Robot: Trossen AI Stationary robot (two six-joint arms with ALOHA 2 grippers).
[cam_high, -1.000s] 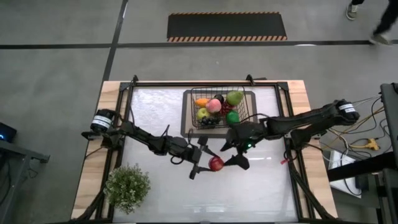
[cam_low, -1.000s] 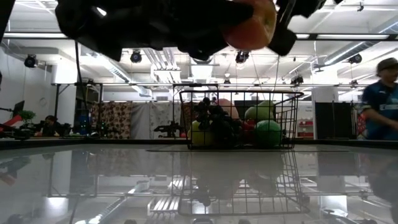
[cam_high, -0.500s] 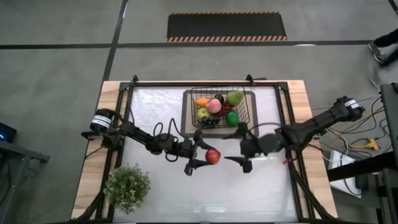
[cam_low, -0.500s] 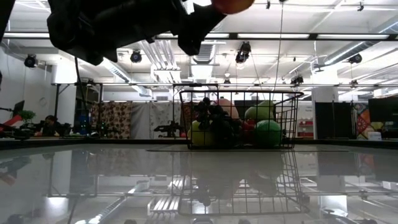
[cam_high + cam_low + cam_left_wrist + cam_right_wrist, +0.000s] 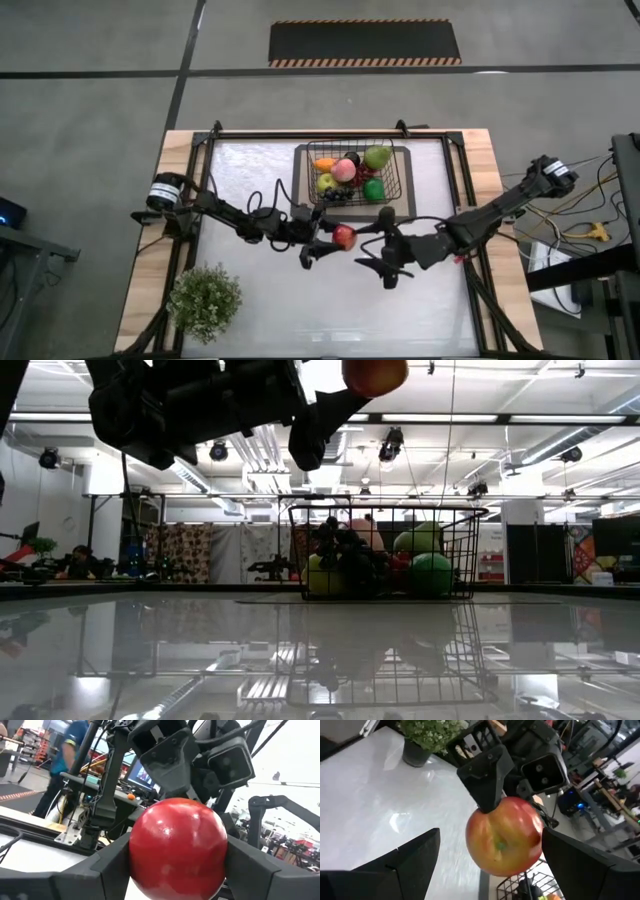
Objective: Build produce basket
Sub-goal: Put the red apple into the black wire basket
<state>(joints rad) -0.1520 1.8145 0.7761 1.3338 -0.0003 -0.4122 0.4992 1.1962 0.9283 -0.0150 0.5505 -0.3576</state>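
Fingers of the left gripper (image 5: 327, 243) clamp the red apple (image 5: 344, 237) above bare table (image 5: 300, 310); right gripper (image 5: 385, 255) gapes beside it.

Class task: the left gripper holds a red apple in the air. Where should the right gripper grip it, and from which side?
Grip the red apple across its free, rounded flanks, coming from the right gripper's side: the left gripper's fingers already cover the other two sides.

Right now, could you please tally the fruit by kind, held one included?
Green apples: 2
Green pear: 1
Red apple: 1
Orange mango: 1
Pink peach: 1
Dark plum: 1
Red grapes: 1
Dark grapes: 1
Total: 9
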